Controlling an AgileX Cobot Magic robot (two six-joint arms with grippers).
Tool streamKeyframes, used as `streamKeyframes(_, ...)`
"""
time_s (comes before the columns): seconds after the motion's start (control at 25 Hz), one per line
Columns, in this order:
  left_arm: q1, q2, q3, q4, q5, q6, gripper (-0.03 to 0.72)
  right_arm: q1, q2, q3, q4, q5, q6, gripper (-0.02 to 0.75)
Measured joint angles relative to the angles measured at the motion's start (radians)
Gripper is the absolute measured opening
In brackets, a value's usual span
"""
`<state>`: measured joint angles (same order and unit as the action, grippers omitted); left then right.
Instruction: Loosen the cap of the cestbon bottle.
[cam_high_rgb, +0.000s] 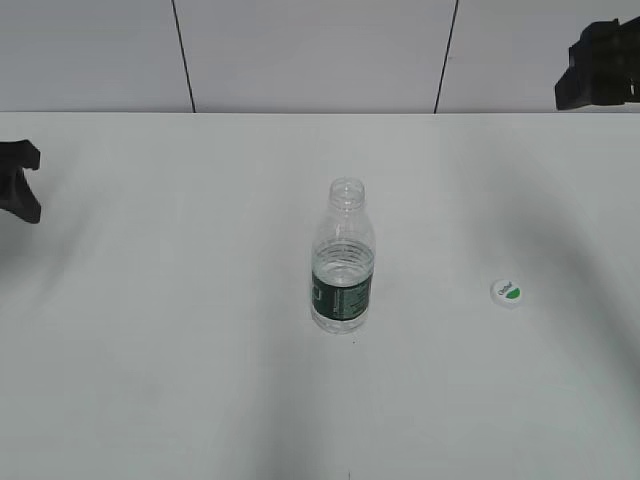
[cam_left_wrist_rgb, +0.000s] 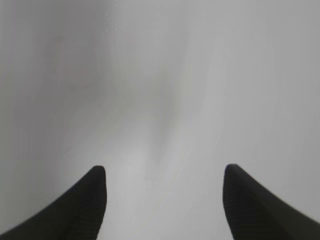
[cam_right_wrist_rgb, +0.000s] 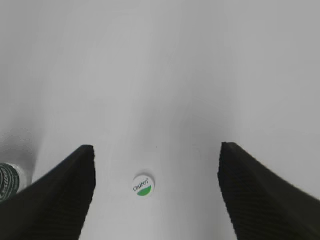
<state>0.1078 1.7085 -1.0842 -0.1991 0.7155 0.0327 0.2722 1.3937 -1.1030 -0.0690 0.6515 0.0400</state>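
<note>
While both arms hang clear of the work, the right gripper (cam_right_wrist_rgb: 156, 190) has its jaws spread wide with nothing between them, its dark ribbed fingers (cam_right_wrist_rgb: 60, 200) framing the cap (cam_right_wrist_rgb: 144, 184) that lies on the white table (cam_right_wrist_rgb: 200, 75) below; in the exterior view this gripper (cam_high_rgb: 598, 66) sits high at the far right edge. The left gripper (cam_left_wrist_rgb: 165, 200) is likewise spread apart and empty, looking down on bare tabletop, and it shows in the exterior view as a dark shape (cam_high_rgb: 18, 180) at the left edge. The cap (cam_high_rgb: 507, 292) rests flat on the table, green-and-white top up, well apart from the cestbon bottle (cam_high_rgb: 343, 262) and to its right. The bottle stands upright near the middle of the table, its threaded neck uncovered, its dark green label band low on the body and some water inside. Behind the table runs a pale panelled wall (cam_high_rgb: 310, 50) with two dark seams.
</note>
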Motion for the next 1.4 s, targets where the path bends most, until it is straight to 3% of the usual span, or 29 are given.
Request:
streamKeyframes(0.16, 0.000, -0.021, -0.036, 0.113, 0.152, 0.045, 0.440, 0.000, -0.014, 0.000, -0.007, 0.089, 0.000, 0.588)
streamKeyframes(0.48, 0.000, -0.200, -0.014, 0.199, 0.224, 0.054, 0.474, 0.000, -0.087, 0.000, -0.014, 0.335, 0.000, 0.588)
streamKeyframes(0.84, 0.000, -0.530, 0.205, 0.205, 0.209, 0.054, 0.524, 0.000, -0.285, 0.044, -0.014, 0.445, 0.000, 0.588)
streamKeyframes(1.4, 0.000, -1.090, 0.487, 0.199, 0.329, 0.054, 0.524, 0.000, -0.582, 0.369, -0.014, 0.441, 0.000, 0.588)
